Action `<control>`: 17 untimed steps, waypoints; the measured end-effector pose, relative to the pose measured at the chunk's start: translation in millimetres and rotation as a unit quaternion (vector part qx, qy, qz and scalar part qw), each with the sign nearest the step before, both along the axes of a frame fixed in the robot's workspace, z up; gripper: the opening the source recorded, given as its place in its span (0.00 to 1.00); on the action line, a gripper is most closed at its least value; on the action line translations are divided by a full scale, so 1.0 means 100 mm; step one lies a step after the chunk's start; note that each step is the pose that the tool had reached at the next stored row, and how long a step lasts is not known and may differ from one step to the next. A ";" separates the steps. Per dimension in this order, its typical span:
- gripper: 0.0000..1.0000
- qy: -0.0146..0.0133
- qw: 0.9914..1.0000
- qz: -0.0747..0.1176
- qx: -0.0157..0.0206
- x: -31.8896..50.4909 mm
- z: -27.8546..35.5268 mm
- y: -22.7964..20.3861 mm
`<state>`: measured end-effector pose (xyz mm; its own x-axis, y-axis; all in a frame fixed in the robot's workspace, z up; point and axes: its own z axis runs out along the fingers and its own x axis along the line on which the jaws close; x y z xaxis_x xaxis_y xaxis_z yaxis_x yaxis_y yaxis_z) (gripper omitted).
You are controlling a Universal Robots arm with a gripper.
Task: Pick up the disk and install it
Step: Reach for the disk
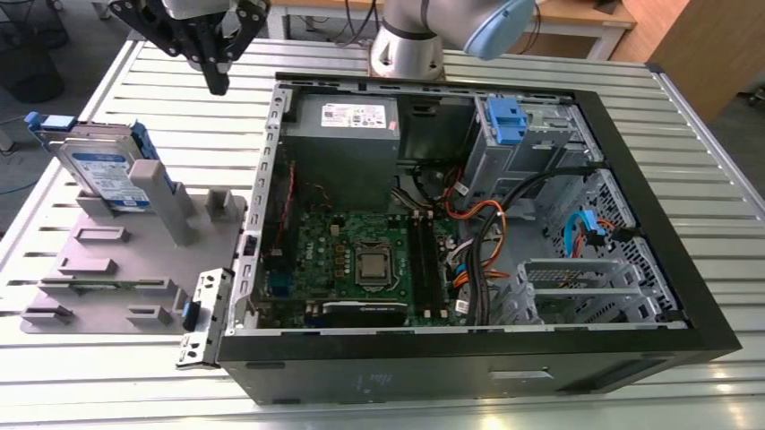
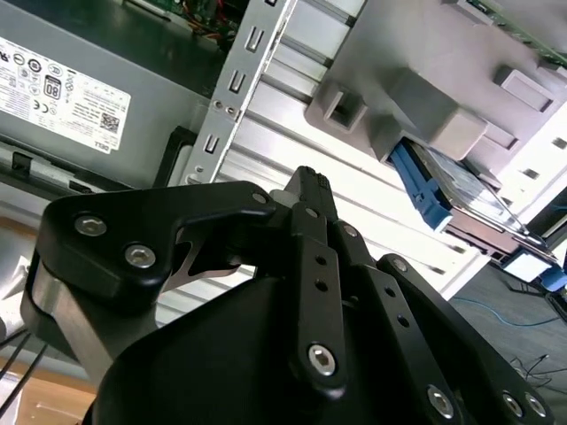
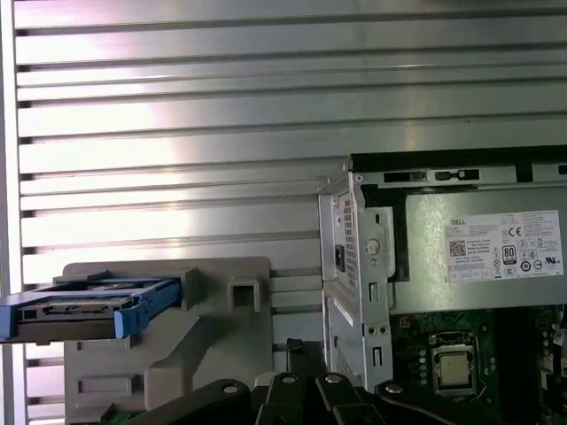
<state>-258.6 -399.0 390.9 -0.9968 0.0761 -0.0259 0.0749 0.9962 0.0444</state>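
silver slat table (image 1: 107,385) w/ open pc case (image 1: 700,336), gripper (image 1: 217,86) pressed together, empty, near disk (image 1: 103,175).

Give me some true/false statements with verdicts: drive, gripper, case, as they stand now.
1. The flat silver metal hard drive with blue side rails stands propped on the grey plastic fixture, outside the black computer case. True.
2. The black gripper is clamped on the hard drive. False: it is shut on nothing and hangs apart from the drive, up near the case's corner in the exterior view.
3. The case is open on its side, with the green motherboard exposed. True.
4. The grey power-supply box with a white sticker lies on the fixture. False: it sits inside the case.
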 end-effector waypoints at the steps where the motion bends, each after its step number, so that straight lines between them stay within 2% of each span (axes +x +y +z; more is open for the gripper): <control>1: 0.11 0.000 1.000 0.000 0.000 -0.029 -0.002 0.000; 9: 0.11 0.000 1.000 0.000 0.000 -0.243 -0.008 0.000; 14: 0.11 0.000 1.000 0.000 0.000 -0.312 -0.009 0.000; 17: 0.11 0.000 1.000 0.000 0.000 -0.325 -0.009 0.000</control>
<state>-291.1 -398.9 390.0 -0.9968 0.0761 -0.0259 0.0749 0.9962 0.0445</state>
